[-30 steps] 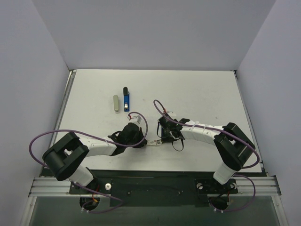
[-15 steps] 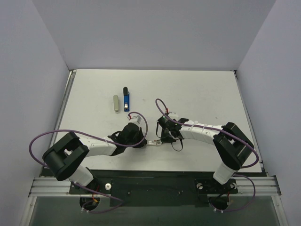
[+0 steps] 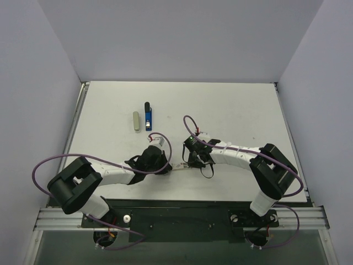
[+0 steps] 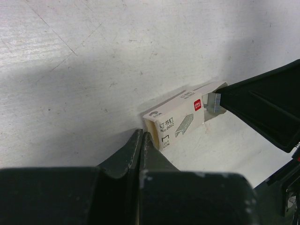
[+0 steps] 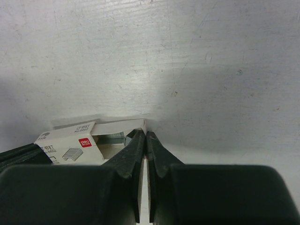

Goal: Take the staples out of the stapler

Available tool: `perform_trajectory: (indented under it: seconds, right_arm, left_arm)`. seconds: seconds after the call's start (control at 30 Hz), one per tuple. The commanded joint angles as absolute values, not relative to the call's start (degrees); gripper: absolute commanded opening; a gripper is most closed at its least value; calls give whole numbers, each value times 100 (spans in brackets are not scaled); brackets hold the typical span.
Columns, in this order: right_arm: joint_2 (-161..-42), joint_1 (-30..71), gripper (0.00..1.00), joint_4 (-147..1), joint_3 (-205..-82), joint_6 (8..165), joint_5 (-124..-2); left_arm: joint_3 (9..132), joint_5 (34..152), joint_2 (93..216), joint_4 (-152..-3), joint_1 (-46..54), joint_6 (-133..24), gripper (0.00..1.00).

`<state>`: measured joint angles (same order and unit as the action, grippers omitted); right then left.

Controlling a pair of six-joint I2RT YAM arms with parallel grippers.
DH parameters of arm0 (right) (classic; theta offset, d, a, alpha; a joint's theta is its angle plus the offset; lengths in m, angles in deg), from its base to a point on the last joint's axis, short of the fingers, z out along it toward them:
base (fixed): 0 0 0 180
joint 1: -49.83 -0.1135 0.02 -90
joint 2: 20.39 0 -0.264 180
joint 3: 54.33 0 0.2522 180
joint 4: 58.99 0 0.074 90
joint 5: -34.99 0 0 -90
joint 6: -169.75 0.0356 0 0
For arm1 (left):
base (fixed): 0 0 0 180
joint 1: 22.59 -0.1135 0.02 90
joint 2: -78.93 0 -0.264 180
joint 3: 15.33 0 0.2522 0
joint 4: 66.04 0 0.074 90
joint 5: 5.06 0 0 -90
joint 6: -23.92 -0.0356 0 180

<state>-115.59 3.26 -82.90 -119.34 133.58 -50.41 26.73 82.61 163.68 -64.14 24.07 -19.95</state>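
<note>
Caught the left gripper (image 4: 142,135) pinched shut on one end of the staple box (image 4: 174,123), a grip plain only from its own wrist. Found the right gripper (image 5: 146,134) closed tight at the box's other, open end, tips against the staples (image 4: 213,102) poking out; could not tell whether gripped. Spotted, from above alone, the stapler (image 3: 148,117) lying well beyond the box to its left, untouched, just beside a pale grey bar (image 3: 136,121)

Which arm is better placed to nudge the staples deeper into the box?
Right, probably: the right pincer, shut, sits at the open end of the staple box beside the staples; the left pincer clamps the other end.
</note>
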Motion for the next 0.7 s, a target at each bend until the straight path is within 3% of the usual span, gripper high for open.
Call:
perform_trajectory:
  seconds: [0.0, 0.67]
  right_arm:
    - [-11681, 193, 0, -8540, -12135, 13442, -4895]
    - [-11760, 70, 0, -8190, -12268, 11790, -5210]
  left_arm:
    - [2621, 8239, 16287, -6416, 2426, -1994, 0]
    - [2840, 8652, 16814, -6144, 2391, -2178, 0]
